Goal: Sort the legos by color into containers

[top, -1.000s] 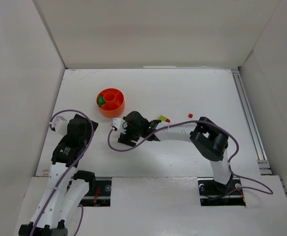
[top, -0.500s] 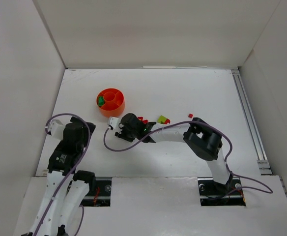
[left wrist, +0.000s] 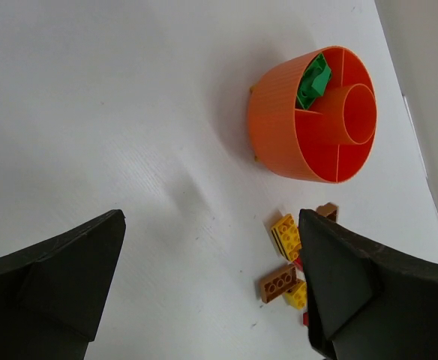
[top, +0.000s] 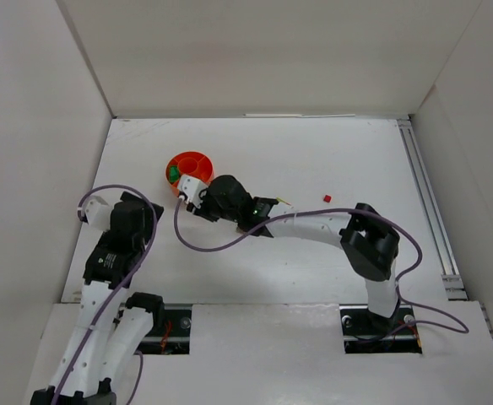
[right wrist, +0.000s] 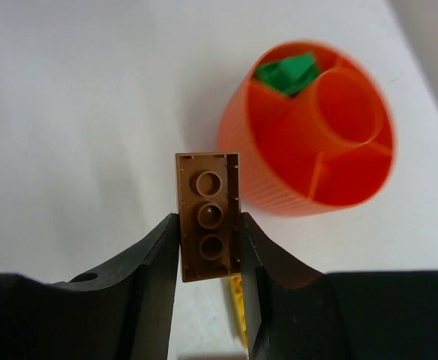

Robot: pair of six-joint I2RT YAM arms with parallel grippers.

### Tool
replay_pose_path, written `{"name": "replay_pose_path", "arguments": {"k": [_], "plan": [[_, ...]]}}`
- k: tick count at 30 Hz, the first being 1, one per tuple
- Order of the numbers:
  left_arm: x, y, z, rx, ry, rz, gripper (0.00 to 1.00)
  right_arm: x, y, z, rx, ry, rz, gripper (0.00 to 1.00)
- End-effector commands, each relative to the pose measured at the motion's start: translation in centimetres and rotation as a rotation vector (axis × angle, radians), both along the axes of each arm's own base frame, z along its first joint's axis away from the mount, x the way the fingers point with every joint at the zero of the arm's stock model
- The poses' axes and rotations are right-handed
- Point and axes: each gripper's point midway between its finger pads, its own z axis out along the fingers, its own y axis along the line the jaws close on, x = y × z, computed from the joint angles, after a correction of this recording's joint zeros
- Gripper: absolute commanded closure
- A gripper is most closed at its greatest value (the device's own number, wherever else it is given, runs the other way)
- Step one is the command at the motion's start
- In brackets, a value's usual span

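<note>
My right gripper (right wrist: 210, 247) is shut on a brown lego (right wrist: 208, 225), held on end above the table just short of the orange bowl (right wrist: 309, 142). The bowl's dividers make several compartments; one holds green legos (right wrist: 286, 73). A yellow lego (right wrist: 239, 311) lies below the held one. In the left wrist view, yellow (left wrist: 286, 236) and brown (left wrist: 279, 283) legos lie near the bowl (left wrist: 309, 127). My left gripper (left wrist: 211, 300) is open and empty, well back from them. From above, the right gripper (top: 200, 192) sits at the bowl's (top: 189, 169) near side.
A lone red lego (top: 326, 198) lies behind the right forearm, and a lime one (top: 280, 202) peeks out beside the forearm. White walls box in the table. A metal rail (top: 428, 202) runs along the right edge.
The right gripper shut on the brown lego, lifted it and moved up-left to the bowl. The left arm shifted only slightly and stayed open.
</note>
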Motion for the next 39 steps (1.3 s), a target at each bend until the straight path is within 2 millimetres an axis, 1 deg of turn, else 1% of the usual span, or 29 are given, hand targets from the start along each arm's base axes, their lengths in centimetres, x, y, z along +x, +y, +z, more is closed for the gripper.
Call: {"name": "replay_pose_path", "arguments": {"k": [1, 2, 3, 7, 8, 9, 10, 11, 13, 14, 15, 16, 19, 20, 21, 22, 24, 25, 26, 27, 29, 30, 31, 32, 33, 35, 37, 38, 39], "plan": [[1.6, 0.6, 3.1, 0.04, -0.09, 0.016, 0.0, 2.9, 1.6, 6.1, 0.156, -0.134, -0.109, 0.78], [1.8, 0.5, 3.1, 0.047, -0.091, 0.01, 0.0, 3.7, 2.0, 6.3, 0.182, -0.155, -0.137, 0.78], [1.9, 0.5, 3.5, 0.045, -0.1, 0.011, 0.0, 4.6, 1.6, 6.7, 0.192, -0.178, -0.193, 0.78], [2.2, 0.7, 3.7, 0.057, -0.105, 0.013, 0.0, 6.8, 2.0, 7.4, 0.216, -0.219, -0.297, 0.77], [2.2, 0.7, 3.6, 0.064, -0.102, 0.009, 0.0, 7.2, 2.4, 8.1, 0.232, -0.228, -0.309, 0.75], [2.2, 0.7, 3.6, 0.064, -0.102, 0.009, 0.0, 7.4, 2.7, 7.1, 0.219, -0.223, -0.308, 0.75], [2.1, 0.7, 3.5, 0.065, -0.093, 0.008, 0.0, 7.5, 3.0, 7.0, 0.22, -0.224, -0.308, 0.75], [2.1, 0.7, 3.5, 0.066, -0.093, 0.008, 0.0, 7.6, 3.1, 6.4, 0.212, -0.221, -0.308, 0.75], [2.1, 0.7, 3.5, 0.066, -0.093, 0.008, 0.0, 7.8, 3.5, 7.1, 0.248, -0.234, -0.31, 0.74], [1.8, 0.7, 3.5, 0.065, -0.095, 0.008, 0.0, 8.1, 3.6, 6.7, 0.243, -0.235, -0.32, 0.74], [1.8, 0.7, 3.5, 0.065, -0.095, 0.008, 0.0, 8.3, 3.7, 7.8, 0.268, -0.247, -0.332, 0.74], [1.8, 0.7, 3.5, 0.065, -0.095, 0.008, 0.0, 8.4, 3.9, 6.9, 0.253, -0.242, -0.331, 0.73], [1.6, 0.9, 3.6, 0.071, -0.095, 0.016, 0.0, 8.7, 4.3, 6.4, 0.252, -0.241, -0.331, 0.69], [1.6, 0.9, 3.6, 0.071, -0.095, 0.016, 0.0, 8.7, 4.4, 5.7, 0.242, -0.237, -0.33, 0.69], [1.5, 1.0, 3.8, 0.069, -0.104, 0.016, 0.0, 8.8, 4.5, 6.3, 0.253, -0.242, -0.331, 0.68], [1.5, 1.0, 3.8, 0.069, -0.104, 0.016, 0.0, 8.8, 4.6, 5.7, 0.245, -0.239, -0.33, 0.66], [1.5, 1.0, 3.8, 0.069, -0.104, 0.016, 0.0, 8.7, 4.8, 5.7, 0.246, -0.236, -0.32, 0.65], [1.5, 1.0, 3.8, 0.069, -0.104, 0.016, 0.0, 8.7, 4.8, 5.7, 0.246, -0.236, -0.32, 0.62], [1.5, 1.0, 3.8, 0.069, -0.104, 0.016, 0.0, 8.8, 4.9, 5.1, 0.238, -0.233, -0.32, 0.6], [1.4, 1.0, 3.4, 0.071, -0.095, 0.016, 0.0, 8.8, 4.9, 5.1, 0.237, -0.233, -0.32, 0.6], [1.4, 1.0, 3.4, 0.071, -0.095, 0.016, 0.0, 8.8, 4.9, 5.1, 0.237, -0.233, -0.32, 0.57], [1.4, 1.0, 3.4, 0.071, -0.095, 0.016, 0.0, 8.8, 5.0, 4.3, 0.226, -0.229, -0.319, 0.57], [1.4, 1.0, 3.4, 0.071, -0.095, 0.016, 0.0, 8.8, 5.0, 4.3, 0.226, -0.229, -0.319, 0.57], [1.4, 1.0, 3.4, 0.071, -0.095, 0.016, 0.0, 8.7, 5.1, 4.3, 0.233, -0.22, -0.311, 0.55], [1.4, 1.0, 3.4, 0.071, -0.095, 0.016, 0.0, 8.7, 5.2, 3.7, 0.225, -0.216, -0.31, 0.53], [1.4, 1.0, 3.4, 0.071, -0.095, 0.016, 0.0, 8.6, 5.4, 3.7, 0.232, -0.208, -0.304, 0.51], [1.5, 0.8, 3.3, 0.065, -0.095, 0.008, 0.0, 8.6, 5.4, 3.7, 0.232, -0.208, -0.304, 0.45], [1.5, 0.8, 3.3, 0.065, -0.095, 0.008, 0.0, 8.7, 5.4, 3.1, 0.223, -0.204, -0.303, 0.43], [1.5, 0.8, 3.3, 0.065, -0.095, 0.008, 0.0, 8.6, 5.3, 2.7, 0.214, -0.201, -0.303, 0.38]]}}
